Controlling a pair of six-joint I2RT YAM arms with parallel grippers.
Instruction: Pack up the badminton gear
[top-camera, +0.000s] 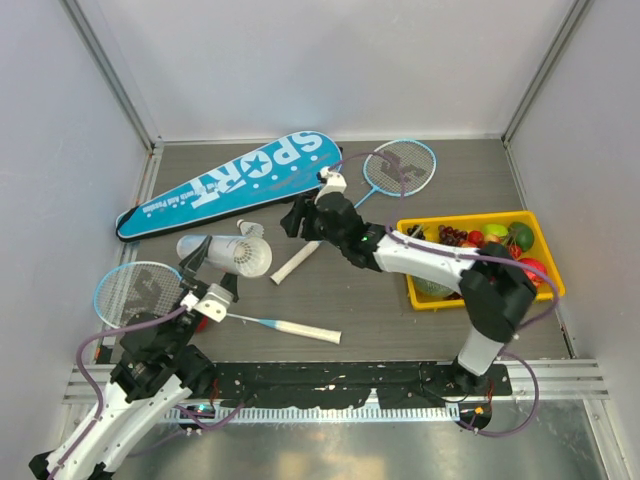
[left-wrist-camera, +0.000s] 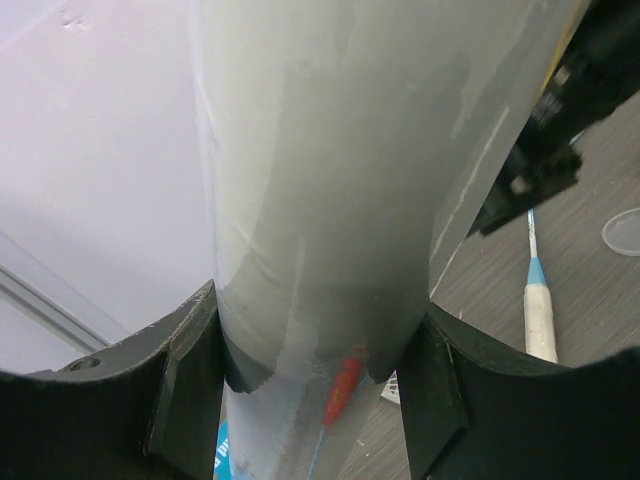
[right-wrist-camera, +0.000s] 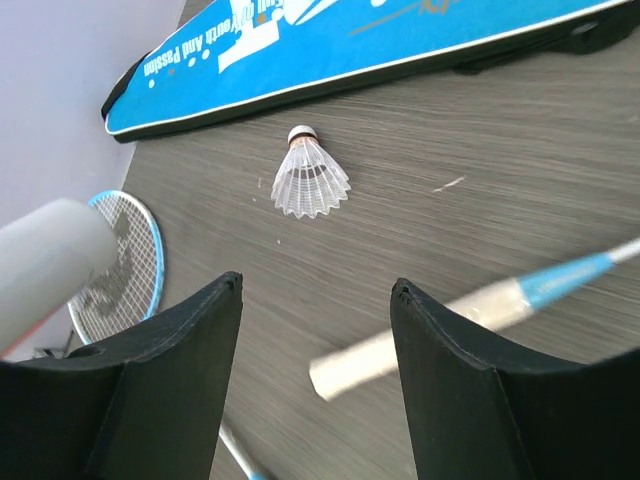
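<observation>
- Filling the left wrist view, the white tube (left-wrist-camera: 320, 180) is clamped between both fingers of my left end effector (left-wrist-camera: 315, 370). Its long axis runs up and toward the lens.
- A red streak shows through the tube wall near my fingers; I cannot tell what it is.
- Only the top view gives the tube's lie. It is held above the desk (top-camera: 400, 330), roughly left to right, with its open mouth toward the right.
- My right end effector (right-wrist-camera: 317, 285) stands open with nothing between its fingers. It hovers over the handle of the far racket (top-camera: 398, 166).
- That racket runs diagonally, with its head at the far right and its handle toward the near left.
- The near racket (top-camera: 300, 330) lies along the front edge, head left and handle right.
- The right wrist view shows the shuttlecock (right-wrist-camera: 310, 178) clearly. It lies on the desk with its cork toward the blue "SPORT" bag (right-wrist-camera: 380, 45) and its feathers toward me.
- The bag lies slanted at the far side, its narrow end near-left and its wide end far-right.
- The yellow tray of fruit (top-camera: 470, 217) appears only from above, at the right.
</observation>
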